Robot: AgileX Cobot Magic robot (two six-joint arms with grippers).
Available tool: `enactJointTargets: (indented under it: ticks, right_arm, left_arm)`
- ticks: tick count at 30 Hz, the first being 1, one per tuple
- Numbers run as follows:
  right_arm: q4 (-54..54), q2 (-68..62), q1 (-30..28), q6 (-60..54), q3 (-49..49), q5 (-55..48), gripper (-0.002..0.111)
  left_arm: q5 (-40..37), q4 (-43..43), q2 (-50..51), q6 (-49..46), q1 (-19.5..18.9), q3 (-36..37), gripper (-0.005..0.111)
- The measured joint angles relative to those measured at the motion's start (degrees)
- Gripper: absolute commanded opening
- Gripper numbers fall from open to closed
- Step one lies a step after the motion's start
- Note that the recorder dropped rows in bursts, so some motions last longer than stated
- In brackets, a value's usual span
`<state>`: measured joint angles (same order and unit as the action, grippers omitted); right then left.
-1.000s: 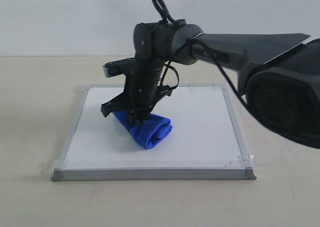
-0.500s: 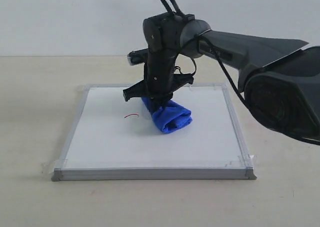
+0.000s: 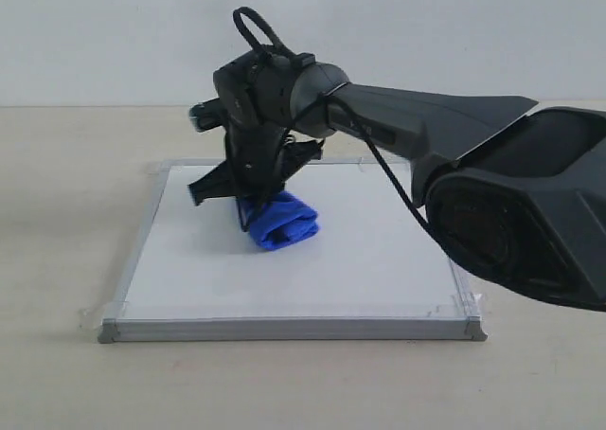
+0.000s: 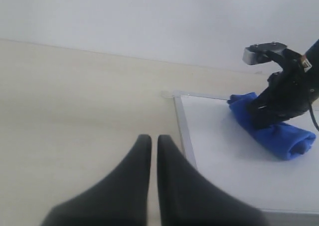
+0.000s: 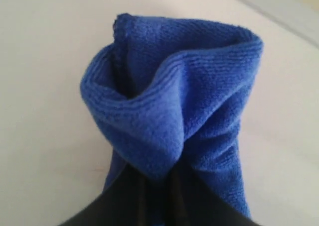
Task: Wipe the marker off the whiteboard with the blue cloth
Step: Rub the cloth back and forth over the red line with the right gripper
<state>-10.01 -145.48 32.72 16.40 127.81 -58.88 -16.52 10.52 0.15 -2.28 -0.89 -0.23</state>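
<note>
Left gripper (image 4: 152,141): black jaws closed together, holding nothing, over the pale beige tabletop (image 4: 75,111) just beside the board's frame.
Whiteboard (image 3: 379,259): flat white square board with a thin grey metal frame, lying on the tabletop.
Blue cloth (image 3: 284,223): bunched royal-blue microfibre, resting on the whiteboard, left of centre.
Right gripper (image 3: 250,210): black jaws clamped on the blue cloth from above.

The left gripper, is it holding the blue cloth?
No, the left gripper is shut on nothing, off to the side of the whiteboard, while the right gripper pinches the blue cloth.
</note>
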Motion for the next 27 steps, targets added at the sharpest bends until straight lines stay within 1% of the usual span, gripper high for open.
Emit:
enactJointTargets:
  ticks: [3,6,9,12,15,17,19,21,24,27]
  right_arm:
    - [-5.45,0.05,-2.25,1.64,0.00,-3.73,0.000]
    - [-4.24,0.14,-3.39,1.63,0.00,-4.59,0.000]
    - [1.25,0.28,-3.39,-3.91,0.00,-2.99,0.000]
    - [10.01,0.28,-3.33,-13.10,0.00,0.25,0.000]
    - [18.14,0.08,-0.94,-21.59,-0.11,4.26,0.000]
    - [19.75,-0.09,0.54,-22.98,-0.11,5.96,0.000]
    - [17.85,-0.09,1.20,-20.19,-0.11,6.49,0.000]
    - [13.81,-0.09,1.47,-14.16,-0.11,6.34,0.000]
    - [4.39,-0.09,2.25,-5.26,-0.11,4.53,0.000]
    - [-1.73,-0.09,2.68,-2.72,-0.01,1.49,0.000]
  left_arm:
    - [0.00,0.00,0.00,0.00,0.00,0.00,0.004]
    - [0.00,0.00,0.00,0.00,0.00,0.00,0.004]
    - [0.00,0.00,0.00,0.00,0.00,0.00,0.004]
    - [0.00,0.00,0.00,0.00,0.00,0.00,0.004]
    - [0.00,0.00,0.00,0.00,0.00,0.00,0.004]
    - [0.00,0.00,0.00,0.00,0.00,0.00,0.004]
    - [0.00,0.00,0.00,0.00,0.00,0.00,0.004]
    - [0.00,0.00,0.00,0.00,0.00,0.00,0.004]
    - [0.00,0.00,0.00,0.00,0.00,0.00,0.004]
    - [0.00,0.00,0.00,0.00,0.00,0.00,0.004]
